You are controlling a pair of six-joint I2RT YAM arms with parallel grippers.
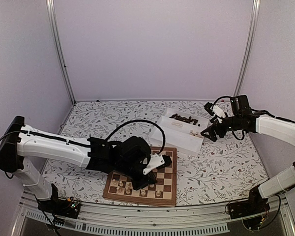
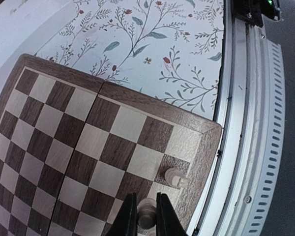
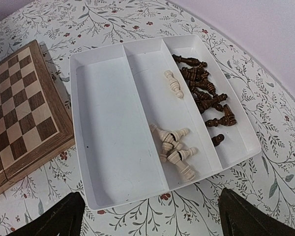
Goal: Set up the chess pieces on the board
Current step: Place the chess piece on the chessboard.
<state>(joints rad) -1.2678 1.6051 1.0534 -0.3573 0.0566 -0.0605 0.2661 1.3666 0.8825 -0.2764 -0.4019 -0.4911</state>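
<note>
The board (image 1: 168, 195) lies near the table's front edge, with several pale chess pieces (image 1: 120, 185) standing on its near rows. My left gripper (image 2: 146, 197) is over the board's near right corner, shut on a pale piece (image 2: 147, 215) above a light edge square. Another pale piece (image 2: 176, 178) stands on the dark edge square beside it. My right gripper (image 3: 153, 222) hangs open just off the right end of a white tray (image 3: 113, 147), holding nothing. In the tray lie pale pieces (image 3: 174, 147) in the middle compartment and dark pieces (image 3: 204, 91) in the far one.
The tray (image 1: 173, 136) sits behind and right of the board on a floral tablecloth (image 1: 221, 167). Its largest compartment (image 3: 101, 105) holds nothing. A metal rail (image 2: 246, 123) runs along the table's front edge just past the board's corner. My left arm (image 1: 64, 145) reaches across the board (image 3: 19, 108) from the left.
</note>
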